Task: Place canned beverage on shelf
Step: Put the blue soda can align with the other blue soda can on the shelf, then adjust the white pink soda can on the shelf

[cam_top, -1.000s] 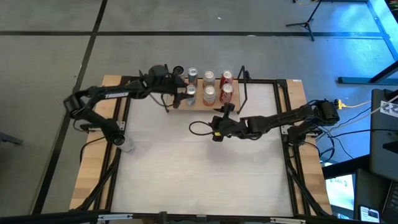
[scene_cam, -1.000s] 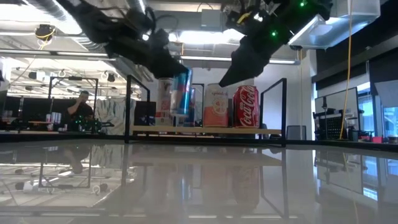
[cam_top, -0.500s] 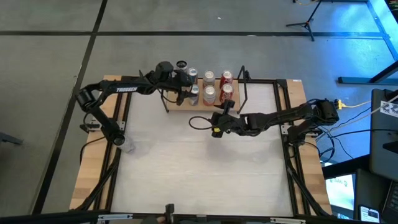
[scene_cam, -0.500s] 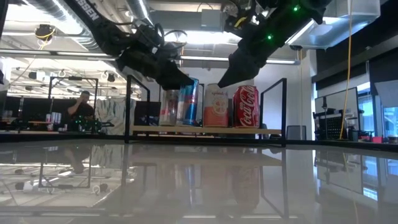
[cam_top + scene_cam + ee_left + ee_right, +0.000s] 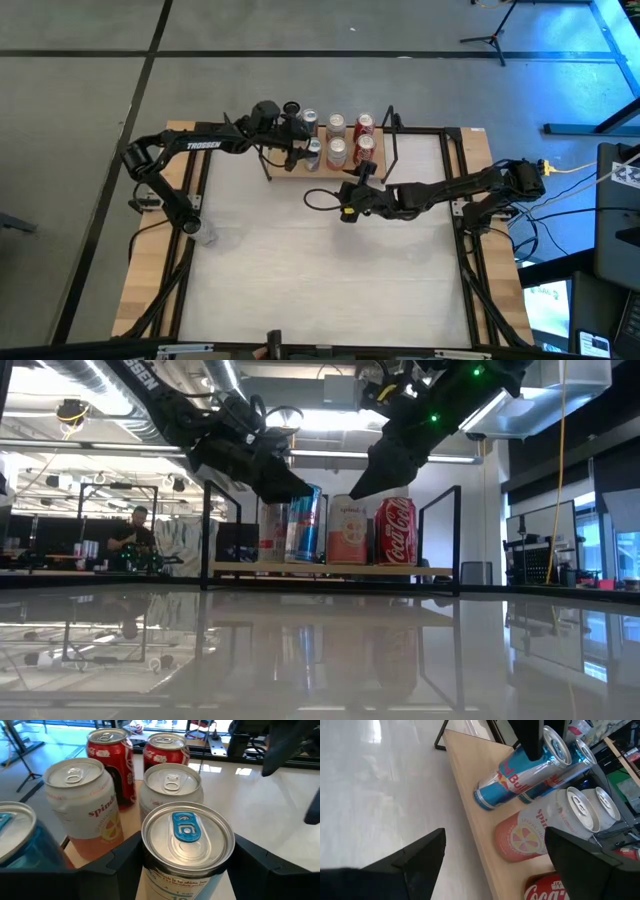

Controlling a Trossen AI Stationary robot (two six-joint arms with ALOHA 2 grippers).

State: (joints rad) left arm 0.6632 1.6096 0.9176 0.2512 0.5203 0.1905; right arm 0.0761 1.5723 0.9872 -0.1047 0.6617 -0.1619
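A slim blue-and-silver beverage can stands upright on the light-wood shelf at the table's far edge, its base on the board. My left gripper is shut on it. A second blue can stands behind it. Next to it are a pink-and-white can, a silver can and two red cola cans. My right gripper hovers open before the shelf, in front of the pink-and-white and cola cans, holding nothing. My left gripper pinches the can's upper wall, just under the rim, between its two fingers, one on each side. The fingers come from the table's left, slanting slightly down. The can stays upright with its base on the shelf board.
Black rod uprights close the shelf's two ends. A black cable loop hangs above the white tabletop from the right arm. Free table room spreads toward the near edge. A person sits in the room behind.
My left gripper has carried the blue can toward the table's right and down. The can, earlier tilted and lifted above the shelf's left end, now stands upright on the board beside the pink-and-white can. It has kept still over the last half second.
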